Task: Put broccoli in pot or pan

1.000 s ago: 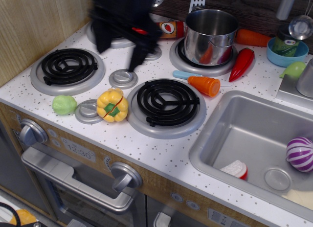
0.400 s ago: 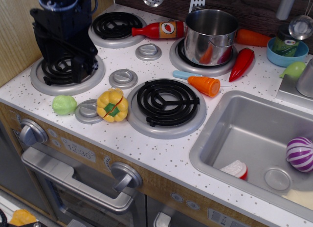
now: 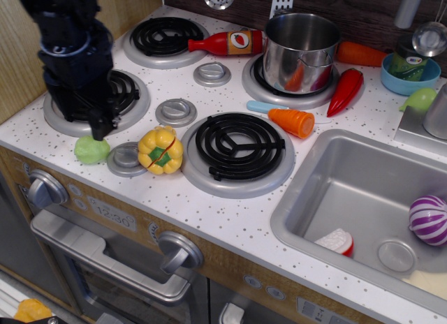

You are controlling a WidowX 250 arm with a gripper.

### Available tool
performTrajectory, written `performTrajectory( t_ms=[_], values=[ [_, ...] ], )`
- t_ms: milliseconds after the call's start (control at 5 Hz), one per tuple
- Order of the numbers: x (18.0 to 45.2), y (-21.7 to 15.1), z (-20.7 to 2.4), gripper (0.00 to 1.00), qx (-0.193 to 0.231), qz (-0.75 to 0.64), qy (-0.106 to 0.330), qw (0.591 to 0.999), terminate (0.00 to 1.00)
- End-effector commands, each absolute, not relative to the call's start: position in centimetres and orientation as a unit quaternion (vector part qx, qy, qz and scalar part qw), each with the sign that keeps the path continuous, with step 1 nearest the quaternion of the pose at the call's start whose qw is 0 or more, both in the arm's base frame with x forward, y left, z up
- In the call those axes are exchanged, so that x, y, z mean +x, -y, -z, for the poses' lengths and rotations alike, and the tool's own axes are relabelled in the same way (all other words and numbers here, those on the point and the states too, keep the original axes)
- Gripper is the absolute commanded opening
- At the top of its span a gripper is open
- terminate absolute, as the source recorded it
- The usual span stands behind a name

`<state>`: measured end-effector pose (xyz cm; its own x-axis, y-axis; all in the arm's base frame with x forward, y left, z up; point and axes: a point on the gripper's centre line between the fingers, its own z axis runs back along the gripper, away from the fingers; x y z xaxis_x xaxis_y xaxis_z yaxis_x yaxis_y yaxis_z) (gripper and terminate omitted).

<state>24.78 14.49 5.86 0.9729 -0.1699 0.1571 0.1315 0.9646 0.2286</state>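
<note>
The broccoli (image 3: 91, 150) is a small pale green bumpy lump on the white counter at the front left, left of the yellow pepper (image 3: 160, 149). My black gripper (image 3: 98, 126) hangs just above and behind it, its tips close to the lump's top; I cannot tell whether the jaws are open or touching it. The shiny steel pot (image 3: 301, 50) stands upright on the back right burner, well away from the gripper.
A red sauce bottle (image 3: 225, 41) lies by the back left burner. An orange carrot piece (image 3: 293, 121), a red chilli (image 3: 346, 91) and a second carrot (image 3: 361, 54) lie near the pot. A blue bowl (image 3: 411, 75) and the sink (image 3: 363, 198) are at the right.
The gripper has swung from the back middle of the stove to the front left and come down to just over the broccoli. The objects have not moved.
</note>
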Motion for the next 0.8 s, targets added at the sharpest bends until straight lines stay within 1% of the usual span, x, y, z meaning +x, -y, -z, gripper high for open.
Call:
performTrajectory(
  t_ms=[0, 200, 400, 600],
  values=[
    [24.8, -16.1, -5.5, 1.0, 0.102, 0.093, 0.095, 0.986, 0.0],
    [25.1, -16.1, -4.1, 1.0, 0.087, 0.087, 0.107, 0.987, 0.0],
    [25.1, -16.4, -3.4, 1.0, 0.077, 0.083, 0.112, 0.987, 0.0],
    [25.3, -16.8, -3.0, 1.0, 0.033, 0.076, 0.1, 0.992, 0.0]
  ],
)
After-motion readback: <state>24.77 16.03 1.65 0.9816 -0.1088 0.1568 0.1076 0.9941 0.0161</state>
